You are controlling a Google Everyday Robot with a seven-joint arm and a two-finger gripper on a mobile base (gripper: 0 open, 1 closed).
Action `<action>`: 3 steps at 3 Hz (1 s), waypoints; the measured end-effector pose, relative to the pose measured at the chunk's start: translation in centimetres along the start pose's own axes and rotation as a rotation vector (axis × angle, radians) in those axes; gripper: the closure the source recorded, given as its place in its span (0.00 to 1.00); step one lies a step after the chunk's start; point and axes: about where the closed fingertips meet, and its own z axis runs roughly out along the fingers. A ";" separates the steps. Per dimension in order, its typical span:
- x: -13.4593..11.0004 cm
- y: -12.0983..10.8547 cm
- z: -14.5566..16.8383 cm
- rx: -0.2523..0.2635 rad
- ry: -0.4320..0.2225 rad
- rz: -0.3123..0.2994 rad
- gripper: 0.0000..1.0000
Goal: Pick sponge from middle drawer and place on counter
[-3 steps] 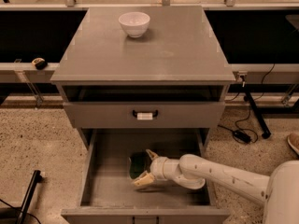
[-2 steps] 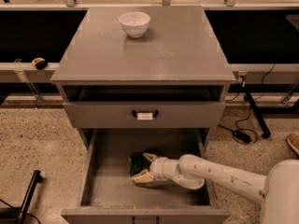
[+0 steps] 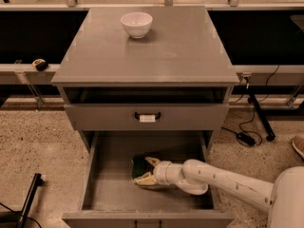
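Observation:
The middle drawer (image 3: 110, 190) stands pulled out under the counter (image 3: 156, 56). The sponge (image 3: 137, 164), dark green on top with a pale edge, lies on the drawer floor near the middle. My gripper (image 3: 144, 170) reaches into the drawer from the right on a white arm (image 3: 223, 179). It is open, with one finger behind the sponge and one in front of it, so the sponge sits between them. The sponge's right part is hidden by the gripper.
A white bowl (image 3: 136, 23) stands at the back of the counter. The closed drawer front with a black handle and white label (image 3: 147, 117) overhangs the back of the open drawer. A cable and stand leg (image 3: 256, 118) are on the floor to the right.
My gripper has stayed nearly in place, and its fingers have drawn closer together around the sponge. The sponge has not visibly moved.

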 end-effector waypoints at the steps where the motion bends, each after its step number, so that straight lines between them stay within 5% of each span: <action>1: -1.2 -0.6 -1.3 0.018 -0.145 -0.035 0.95; 2: -6.4 1.1 -6.5 0.019 -0.387 -0.156 1.00; 3: -10.6 4.1 -13.0 0.015 -0.520 -0.268 1.00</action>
